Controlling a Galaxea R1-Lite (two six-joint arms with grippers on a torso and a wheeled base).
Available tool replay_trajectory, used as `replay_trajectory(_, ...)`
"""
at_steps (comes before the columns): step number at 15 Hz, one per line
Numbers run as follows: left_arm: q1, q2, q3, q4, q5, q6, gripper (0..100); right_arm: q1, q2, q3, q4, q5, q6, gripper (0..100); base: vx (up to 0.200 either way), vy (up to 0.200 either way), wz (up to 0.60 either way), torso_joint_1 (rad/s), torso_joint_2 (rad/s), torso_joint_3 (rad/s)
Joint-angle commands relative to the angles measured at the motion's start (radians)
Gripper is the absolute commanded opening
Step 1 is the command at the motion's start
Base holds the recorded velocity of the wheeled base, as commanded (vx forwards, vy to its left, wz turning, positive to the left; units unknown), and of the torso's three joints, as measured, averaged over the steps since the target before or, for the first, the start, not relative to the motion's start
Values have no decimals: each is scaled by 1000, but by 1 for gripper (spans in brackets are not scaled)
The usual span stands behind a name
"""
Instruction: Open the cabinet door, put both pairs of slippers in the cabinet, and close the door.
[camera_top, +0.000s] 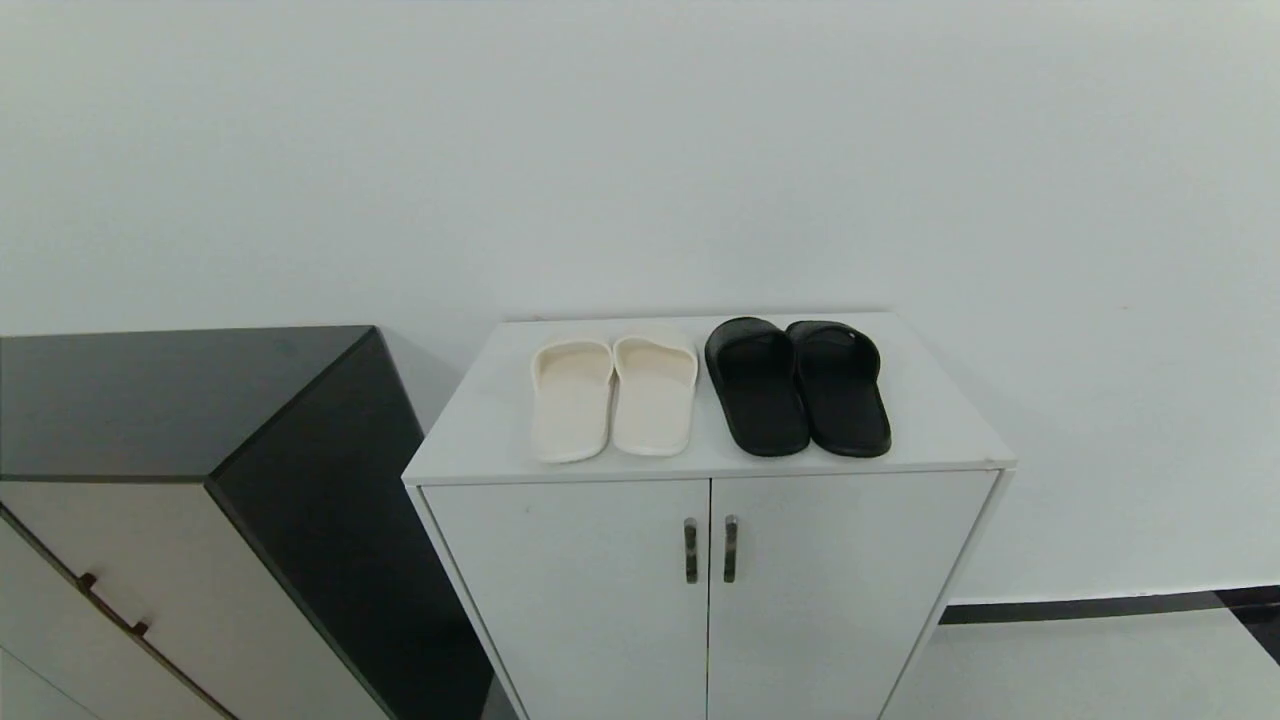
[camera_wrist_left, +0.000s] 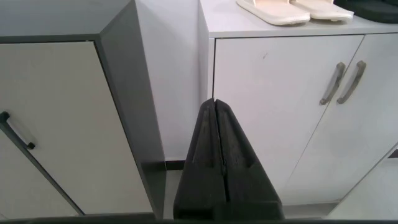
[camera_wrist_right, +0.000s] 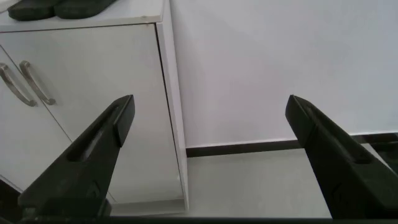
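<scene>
White cabinet (camera_top: 580, 600), both doors closed. On its top, cream slippers (camera_top: 612, 395) lie left of black slippers (camera_top: 797, 385), the pairs just beside each other. Left gripper (camera_wrist_left: 216, 102), fingers pressed together, is near the cabinet's left front. Right gripper (camera_wrist_right: 210, 102), fingers spread wide, is near its right side.

Right pincer (camera_wrist_right: 210, 102) spread wide, nothing between its dark fingers (camera_wrist_right: 99, 143). Behind it, white cabinet (camera_wrist_right: 112, 81), doors closed, two metal handles (camera_wrist_right: 28, 81) side by side. Black slippers (camera_wrist_right: 62, 7) on the cabinet's top, near its corner. Beside the cabinet: white wall (camera_wrist_right: 280, 56), dark baseboard (camera_wrist_right: 249, 148), pale floor (camera_wrist_right: 249, 180).
</scene>
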Motion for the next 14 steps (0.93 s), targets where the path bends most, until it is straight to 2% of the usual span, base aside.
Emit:
replay_trajectory(1, 0, 0, 0, 0, 4, -1, 0, 0, 0, 0, 0, -3, 14, 100, 0, 0, 0, 0, 0, 0)
replay_trajectory(7, 0, 0, 0, 0, 4, 11, 0, 3, 0, 0, 0, 54, 11, 100, 0, 0, 0, 0, 0, 0)
replay_trajectory(8, 0, 0, 0, 0, 1, -9, 0, 3, 1, 0, 0, 58, 5, 100, 0, 0, 0, 0, 0, 0)
replay_trajectory(10, 0, 0, 0, 0, 6, -18, 0, 3, 0, 0, -3, 63, -13, 100, 200, 0, 0, -2, 5, 0)
replay_trajectory(11, 0, 0, 0, 0, 4, -23, 0, 3, 6, -15, -11, 107, -64, 100, 200, 0, 0, -12, -12, 2)
replay_trajectory(13, 0, 0, 0, 0, 3, -20, 0, 5, 210, -328, -21, 184, 54, 100, 0, 0, 0, 0, 0, 0)
replay_trajectory(14, 0, 0, 0, 0, 3, -18, 0, 5, 231, -347, -18, 204, 51, 100, 0, 0, 0, 0, 0, 0)
